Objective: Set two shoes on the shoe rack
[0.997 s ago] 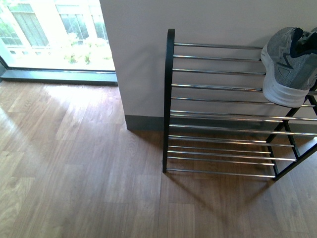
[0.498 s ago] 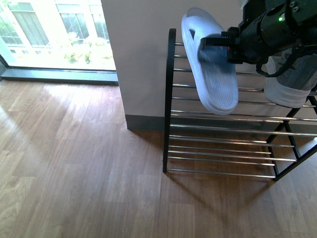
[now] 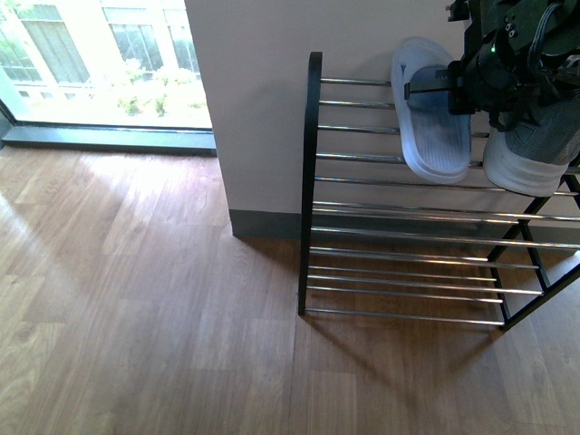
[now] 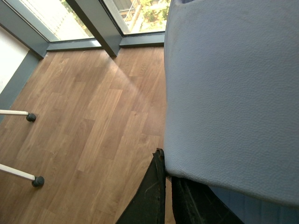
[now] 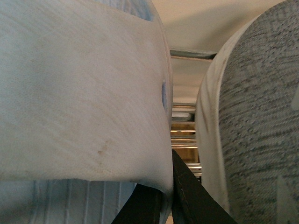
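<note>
Right gripper (image 3: 435,92) clamps the pale blue-white slide sandal (image 3: 439,149), long axis across the chrome-barred black rack (image 3: 313,181), grey knit sneaker (image 3: 530,145) beside its fingers; left gripper (image 4: 168,186) clamps a matching sandal (image 4: 233,93).

We've swung the pale blue-white slide sandal (image 3: 433,127) rightward and back, now just beside the grey knit sneaker (image 3: 535,145).
</note>
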You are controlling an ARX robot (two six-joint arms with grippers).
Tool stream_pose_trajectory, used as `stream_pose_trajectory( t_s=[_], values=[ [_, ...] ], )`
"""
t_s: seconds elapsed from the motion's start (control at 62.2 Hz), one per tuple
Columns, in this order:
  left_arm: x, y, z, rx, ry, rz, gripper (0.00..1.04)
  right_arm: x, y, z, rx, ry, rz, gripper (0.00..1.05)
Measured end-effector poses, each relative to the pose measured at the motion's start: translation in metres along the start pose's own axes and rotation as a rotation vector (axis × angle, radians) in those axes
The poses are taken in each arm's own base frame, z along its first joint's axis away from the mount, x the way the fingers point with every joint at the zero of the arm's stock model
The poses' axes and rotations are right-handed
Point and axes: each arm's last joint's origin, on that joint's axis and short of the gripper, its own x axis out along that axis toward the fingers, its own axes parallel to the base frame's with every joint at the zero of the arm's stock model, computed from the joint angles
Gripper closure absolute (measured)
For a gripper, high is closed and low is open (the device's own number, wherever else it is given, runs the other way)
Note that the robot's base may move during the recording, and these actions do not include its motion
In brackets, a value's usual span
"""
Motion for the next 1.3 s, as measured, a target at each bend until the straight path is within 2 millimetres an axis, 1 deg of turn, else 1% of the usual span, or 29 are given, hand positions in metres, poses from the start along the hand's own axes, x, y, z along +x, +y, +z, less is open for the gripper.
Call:
stream_pose_trajectory(
  t_s=[0.129,0.289,0.579,0.74,0.788,0.868,0.997,1.029,1.077,1.109,1.19,1.222,1.302],
  values=[
    [0.0,0.0,0.0,0.0,0.0,0.0,1.03,0.004,-0.007,0.001,-0.054,-0.025,-0.031,1.03],
    [0.0,0.0,0.0,0.0,0.0,0.0,1.03,0.008,-0.018,-0.001,-0.137,-0.033,-0.048,1.03],
    [0.0,0.0,0.0,0.0,0.0,0.0,1.03,0.008,-0.02,-0.005,-0.164,-0.027,-0.03,1.02],
    [0.0,0.0,0.0,0.0,0.0,0.0,1.03,0.001,-0.021,-0.007,-0.162,-0.03,0.002,0.8],
    [0.0,0.0,0.0,0.0,0.0,0.0,1.03,-0.003,-0.021,-0.007,-0.159,-0.036,0.018,0.71],
    [0.0,0.0,0.0,0.0,0.0,0.0,1.03,-0.011,-0.022,-0.005,-0.149,-0.05,0.04,0.61],
    [0.0,0.0,0.0,0.0,0.0,0.0,1.03,-0.038,-0.027,0.004,-0.109,-0.106,0.099,0.38],
    [0.0,0.0,0.0,0.0,0.0,0.0,1.03,-0.042,-0.029,0.006,-0.102,-0.115,0.108,0.34],
    [0.0,0.0,0.0,0.0,0.0,0.0,1.03,-0.055,-0.032,0.009,-0.086,-0.137,0.136,0.26],
    [0.0,0.0,0.0,0.0,0.0,0.0,1.03,-0.06,-0.033,0.01,-0.079,-0.146,0.147,0.22],
    [0.0,0.0,0.0,0.0,0.0,0.0,1.03,-0.08,-0.038,0.012,-0.056,-0.181,0.198,0.09],
    [0.0,0.0,0.0,0.0,0.0,0.0,1.03,-0.085,-0.04,0.012,-0.051,-0.19,0.212,0.08],
    [0.0,0.0,0.0,0.0,0.0,0.0,1.03,-0.107,-0.046,0.009,-0.03,-0.217,0.273,0.09]
  ],
)
